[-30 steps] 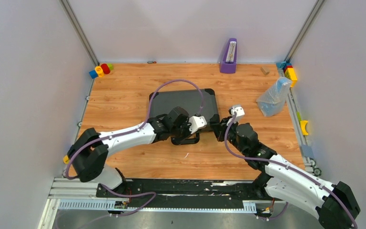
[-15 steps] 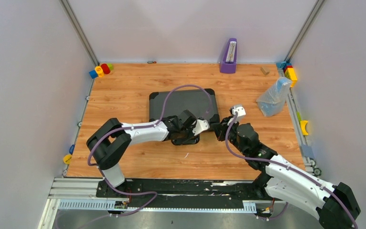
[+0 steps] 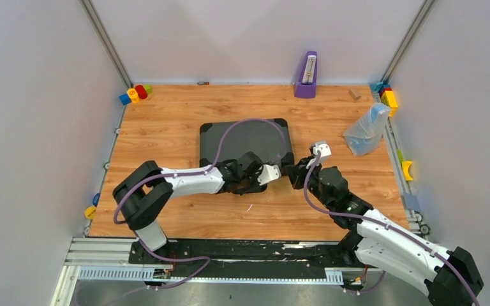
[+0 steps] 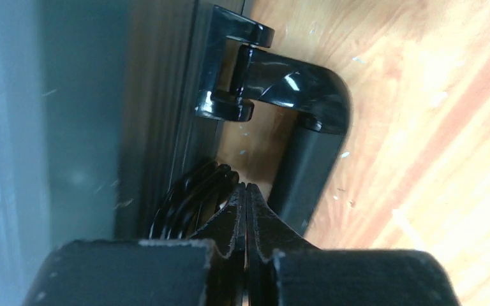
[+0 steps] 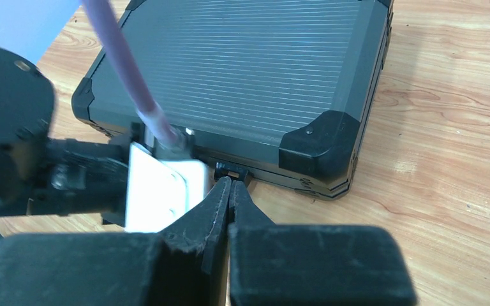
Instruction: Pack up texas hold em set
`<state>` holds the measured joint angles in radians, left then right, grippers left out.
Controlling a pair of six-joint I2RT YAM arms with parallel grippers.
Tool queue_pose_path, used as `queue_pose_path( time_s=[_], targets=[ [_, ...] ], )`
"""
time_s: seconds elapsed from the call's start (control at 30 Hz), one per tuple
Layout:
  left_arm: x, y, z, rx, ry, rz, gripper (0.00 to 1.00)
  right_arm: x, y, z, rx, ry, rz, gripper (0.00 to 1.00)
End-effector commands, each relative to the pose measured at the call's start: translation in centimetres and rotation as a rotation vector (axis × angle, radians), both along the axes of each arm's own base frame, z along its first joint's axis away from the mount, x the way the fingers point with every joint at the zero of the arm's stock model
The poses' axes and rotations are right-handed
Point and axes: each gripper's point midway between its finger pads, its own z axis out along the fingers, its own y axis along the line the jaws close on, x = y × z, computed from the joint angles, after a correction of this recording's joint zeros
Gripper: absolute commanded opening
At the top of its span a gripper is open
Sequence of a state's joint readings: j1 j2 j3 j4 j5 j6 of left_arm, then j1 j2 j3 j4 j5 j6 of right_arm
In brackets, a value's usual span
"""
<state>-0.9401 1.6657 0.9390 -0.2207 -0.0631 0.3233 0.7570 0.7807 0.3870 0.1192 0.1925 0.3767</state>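
Note:
The black briefcase [image 3: 245, 139] lies closed and flat mid-table; its ribbed lid fills the right wrist view [image 5: 242, 70]. Its handle [image 4: 306, 127] sticks out from the near edge. My left gripper [image 3: 241, 185] is shut and empty, its tips [image 4: 247, 191] in the gap between the case's edge and the handle. My right gripper [image 3: 292, 171] is shut and empty, its tips [image 5: 231, 185] in the air well above the table. Chips and card decks are out of view.
A purple metronome [image 3: 305, 75] stands at the back wall. A clear plastic bag [image 3: 367, 129] lies at the right. Coloured blocks sit in the back left corner [image 3: 134, 94] and back right corner [image 3: 388, 95]. The left wrist's white camera block [image 5: 163, 188] is just left of my right gripper.
My left arm has folded in and dropped lower, bringing its gripper down to the case's handle. My right gripper has shifted slightly to the right.

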Motion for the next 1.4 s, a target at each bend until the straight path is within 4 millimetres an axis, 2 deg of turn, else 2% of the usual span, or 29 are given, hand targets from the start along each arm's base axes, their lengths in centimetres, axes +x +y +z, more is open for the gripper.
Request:
queue_pose_path(
  time_s=[0.0, 0.2, 0.37, 0.43, 0.47, 0.5, 0.6, 0.63, 0.7, 0.8, 0.83, 0.87, 0.9, 0.93, 0.97, 1.0, 1.03, 1.07, 1.1, 1.13, 1.17, 1.27, 1.37],
  targets=[
    [0.1, -0.4, -2.0, 0.099, -0.049, -0.038, 0.00, 0.2, -0.1, 1.5, 0.055, -0.044, -0.021, 0.00],
    [-0.1, -0.9, -3.8, 0.169, -0.016, -0.051, 0.00, 0.1, -0.4, 1.8, 0.065, -0.053, -0.032, 0.00],
    [0.2, -0.8, -3.6, 0.175, -0.022, -0.023, 0.00, 0.1, -0.6, 1.9, 0.068, -0.057, -0.041, 0.00],
    [0.3, -0.9, -2.6, 0.145, -0.041, -0.008, 0.00, 0.2, -0.7, 1.9, 0.068, -0.059, -0.044, 0.00],
    [0.4, -1.2, -1.2, 0.105, -0.057, -0.002, 0.00, 0.2, -0.7, 1.9, 0.067, -0.059, -0.049, 0.00],
    [0.3, -1.2, -0.7, 0.085, -0.060, -0.001, 0.00, 0.3, -0.8, 1.9, 0.066, -0.059, -0.052, 0.00],
    [-0.1, -1.9, 3.7, -0.043, -0.097, -0.007, 0.00, 0.4, -1.1, 2.0, 0.065, -0.065, -0.068, 0.00],
    [-0.4, -1.8, 4.3, -0.062, -0.099, -0.012, 0.00, 0.4, -1.2, 2.0, 0.065, -0.067, -0.075, 0.00],
    [-1.1, -1.9, 7.6, -0.156, -0.121, -0.035, 0.00, 0.5, -1.6, 2.3, 0.070, -0.076, -0.091, 0.00],
    [-2.9, -2.2, 9.6, -0.240, -0.090, -0.090, 0.06, 0.6, -2.3, 2.7, 0.080, -0.095, -0.127, 0.00],
    [-3.4, -2.3, 11.0, -0.291, -0.099, -0.105, 0.06, 0.6, -2.7, 2.8, 0.082, -0.103, -0.144, 0.00],
    [-3.7, -2.0, 11.2, -0.308, -0.097, -0.102, 0.07, 0.8, -3.2, 2.9, 0.082, -0.110, -0.173, 0.02],
    [-3.6, -2.0, 13.3, -0.375, -0.144, -0.095, 0.08, 1.0, -3.9, 3.0, 0.080, -0.117, -0.209, 0.06],
    [-3.8, -1.4, 13.0, -0.391, -0.147, -0.074, 0.11, 1.3, -4.6, 3.1, 0.080, -0.124, -0.253, 0.10],
    [-3.1, -1.1, 15.4, -0.472, -0.212, -0.027, 0.18, 1.6, -5.4, 3.1, 0.075, -0.128, -0.301, 0.15],
    [-2.8, -0.3, 15.2, -0.487, -0.224, 0.006, 0.24, 1.8, -6.1, 3.2, 0.070, -0.133, -0.342, 0.23],
    [-2.6, 0.3, 17.3, -0.565, -0.255, 0.045, 0.35, 2.1, -6.8, 3.3, 0.061, -0.139, -0.383, 0.37],
    [-1.8, 1.4, 17.5, -0.584, -0.263, 0.097, 0.39, 2.3, -7.5, 3.3, 0.052, -0.143, -0.425, 0.57],
    [-1.5, 2.5, 18.9, -0.641, -0.278, 0.165, 0.55, 2.6, -8.5, 3.4, 0.048, -0.147, -0.482, 0.79],
    [-0.6, 3.8, 19.1, -0.654, -0.293, 0.231, 0.77, 2.8, -9.5, 3.5, 0.054, -0.148, -0.551, 0.96],
    [0.2, 5.6, 20.2, -0.694, -0.328, 0.344, 0.94, 3.0, -10.5, 3.5, 0.060, -0.150, -0.613, 0.99],
    [1.8, 10.1, 21.1, -0.717, -0.386, 0.559, 0.99, 3.6, -12.4, 3.5, 0.024, -0.190, -0.695, 1.00],
    [2.7, 13.6, 22.3, -0.756, -0.438, 0.710, 1.00, 5.1, -12.7, 3.4, -0.051, -0.259, -0.646, 1.00]
  ],
)
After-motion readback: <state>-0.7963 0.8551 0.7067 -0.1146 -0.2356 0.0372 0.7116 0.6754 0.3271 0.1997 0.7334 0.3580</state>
